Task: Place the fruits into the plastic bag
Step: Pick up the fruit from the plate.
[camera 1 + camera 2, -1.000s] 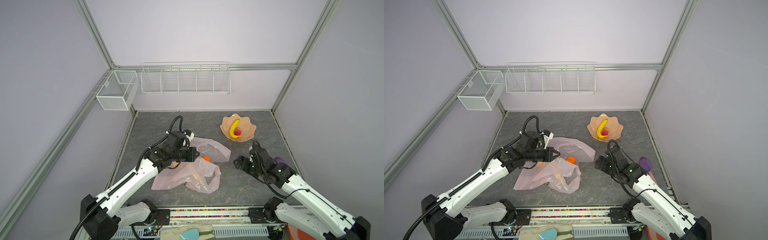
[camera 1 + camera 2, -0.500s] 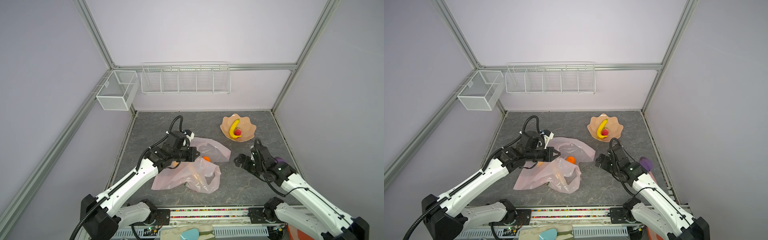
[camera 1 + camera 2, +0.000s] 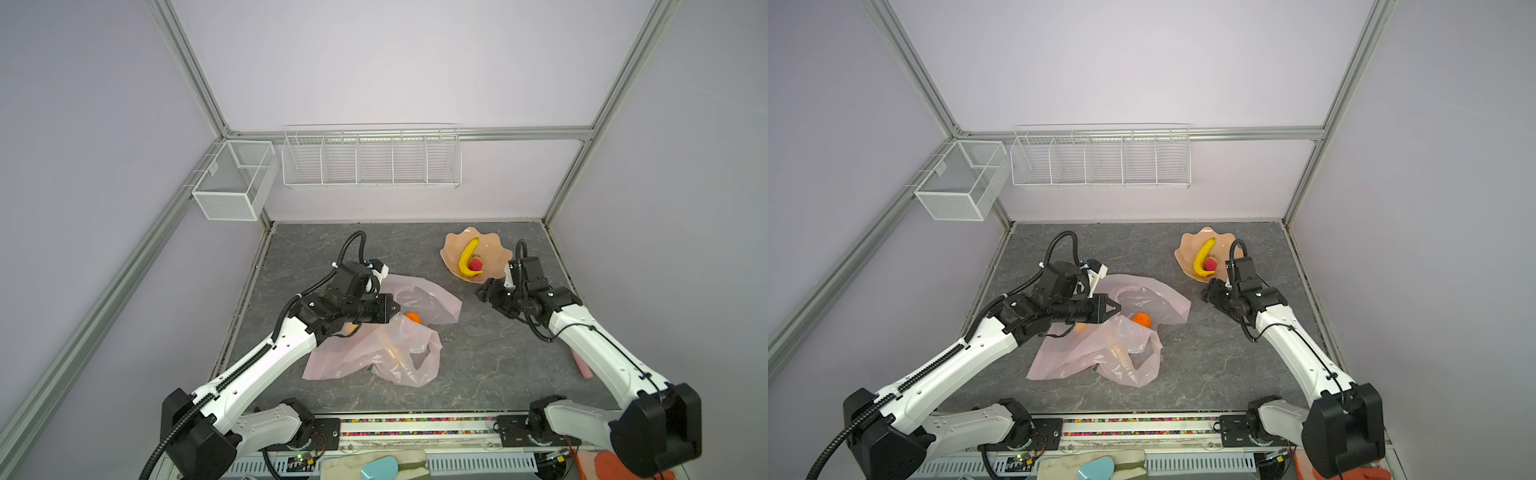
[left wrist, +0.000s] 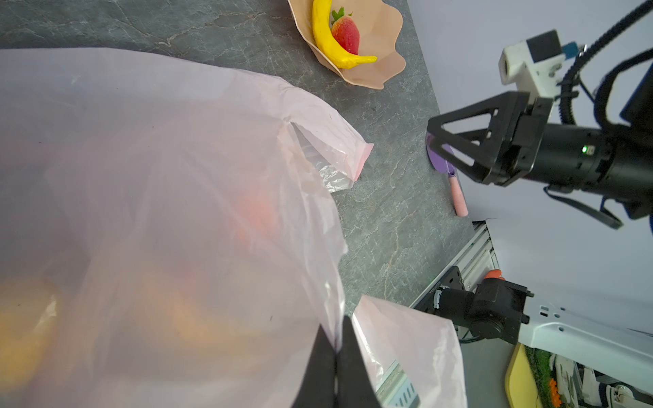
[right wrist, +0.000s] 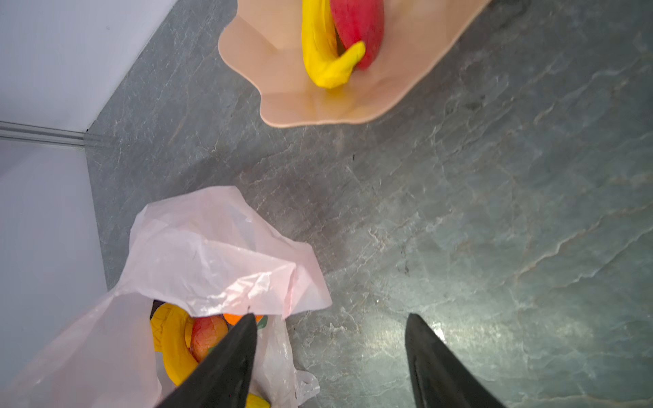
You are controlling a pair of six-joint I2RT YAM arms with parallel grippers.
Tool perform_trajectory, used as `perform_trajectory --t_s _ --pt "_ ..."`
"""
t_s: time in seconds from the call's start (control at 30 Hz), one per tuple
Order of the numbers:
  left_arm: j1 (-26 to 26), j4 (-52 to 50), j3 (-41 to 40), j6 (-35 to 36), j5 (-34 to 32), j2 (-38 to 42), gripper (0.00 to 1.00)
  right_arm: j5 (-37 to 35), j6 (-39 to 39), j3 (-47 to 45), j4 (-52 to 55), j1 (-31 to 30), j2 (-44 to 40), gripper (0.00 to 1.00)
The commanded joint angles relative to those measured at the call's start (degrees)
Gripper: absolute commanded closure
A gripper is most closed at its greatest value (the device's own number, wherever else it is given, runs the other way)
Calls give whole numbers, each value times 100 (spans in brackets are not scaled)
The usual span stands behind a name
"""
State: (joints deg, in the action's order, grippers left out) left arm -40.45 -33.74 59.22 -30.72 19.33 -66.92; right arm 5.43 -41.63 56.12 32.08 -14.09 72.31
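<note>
Left gripper (image 3: 390,309): jaws together, clamped on an edge of the plastic bag (image 3: 374,357). In the left wrist view the thin pink film is pinched between the two black fingertips (image 4: 321,364). The rest of the bag lies crumpled on the table (image 3: 478,353), its mouth turned toward the right arm.

Right gripper (image 3: 482,292): jaws apart, nothing between them. It hangs over bare table between the bag and the bowl (image 3: 451,253) and touches neither. The bowl's rim is just beside it.

Bowl contents: one banana (image 3: 467,259) and one strawberry (image 3: 476,263). They touch, with the strawberry tucked into the banana's curve.

Bag contents:
- A tangerine (image 3: 412,318) sits at the mouth, just beside the left gripper's tip in both top views.
- The right wrist view shows a second banana (image 5: 173,349) and a red-yellow fruit (image 5: 206,335) inside the mouth, partly hidden behind one gripper finger.
- Other shapes show through the film only as blurs; cannot tell what they are.

A purple thing with a pink handle (image 4: 438,159) lies on the table by the wall on the right arm's side, well apart from the bag.
</note>
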Motion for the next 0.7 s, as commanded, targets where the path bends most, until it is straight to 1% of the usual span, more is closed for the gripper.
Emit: perform_trajectory --t_s 0.0,0.03,0.23,0.3,0.47,0.67 --pt "28 -19 -16 125 5 90 100 161 492 468 12 200 484 35" --pt "28 -34 -8 133 4 91 100 153 579 657 67 420 687 36" --pt "28 -106 -7 154 -34 117 100 22 992 1738 320 718 1909 39" --pt "29 -124 -7 156 -35 126 100 24 1056 2060 364 779 2275 40" --pt "28 -161 -7 154 -71 135 100 45 1182 2855 491 851 3181 41" --pt "31 -185 2 124 -97 143 100 115 1169 3454 503 881 4075 39"
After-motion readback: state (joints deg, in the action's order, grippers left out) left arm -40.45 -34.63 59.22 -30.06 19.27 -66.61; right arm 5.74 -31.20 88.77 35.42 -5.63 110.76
